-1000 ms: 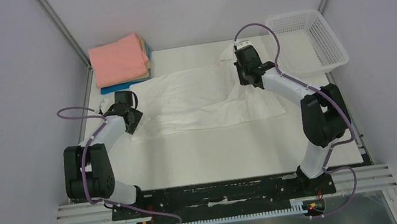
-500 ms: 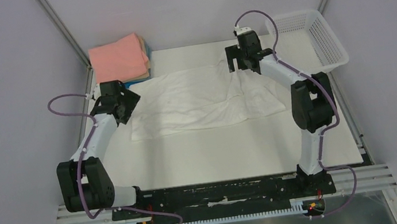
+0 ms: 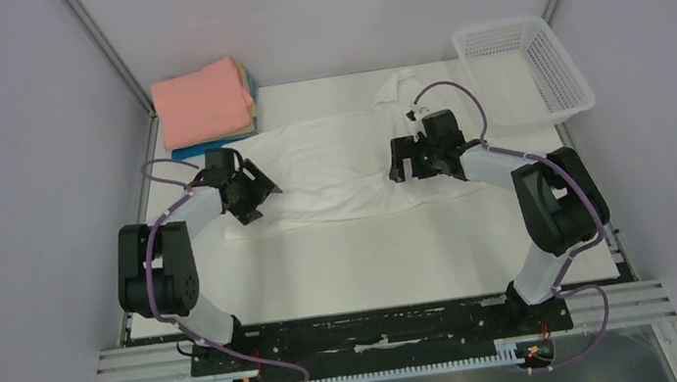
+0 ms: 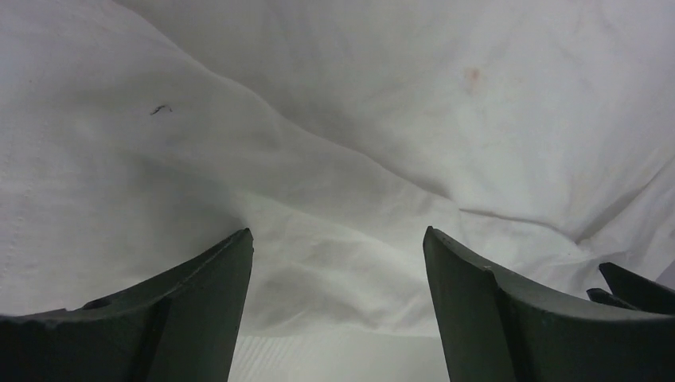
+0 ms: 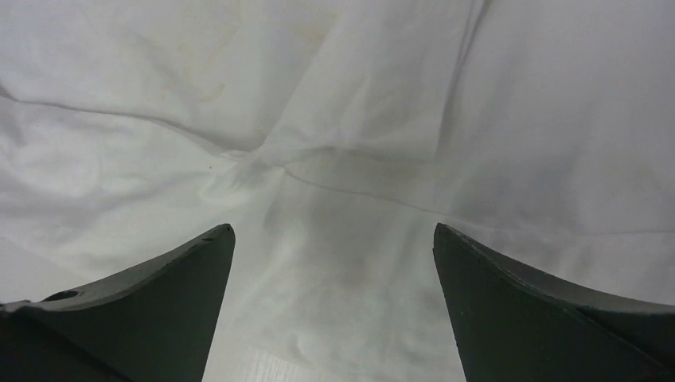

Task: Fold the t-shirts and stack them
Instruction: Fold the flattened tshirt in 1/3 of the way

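Observation:
A plain white t-shirt (image 3: pixel 331 162) lies spread and wrinkled across the middle of the table. My left gripper (image 3: pixel 261 193) hovers low over its left edge, open, with only cloth (image 4: pixel 358 119) and a strip of table between the fingers (image 4: pixel 199 302). My right gripper (image 3: pixel 396 161) is over the shirt's right part, open wide above creased cloth (image 5: pixel 358 103), holding nothing. At the back left sits a stack of folded t-shirts, salmon-pink (image 3: pixel 201 100) on top, tan under it and blue (image 3: pixel 196 151) at the bottom.
A white lattice basket (image 3: pixel 536 66) stands at the back right corner. One sleeve of the white shirt (image 3: pixel 395 85) reaches toward the back edge. Grey walls close in on both sides.
The right gripper opened, then came nearer and left over the shirt. The left gripper opened wider and swung right onto the shirt's left edge.

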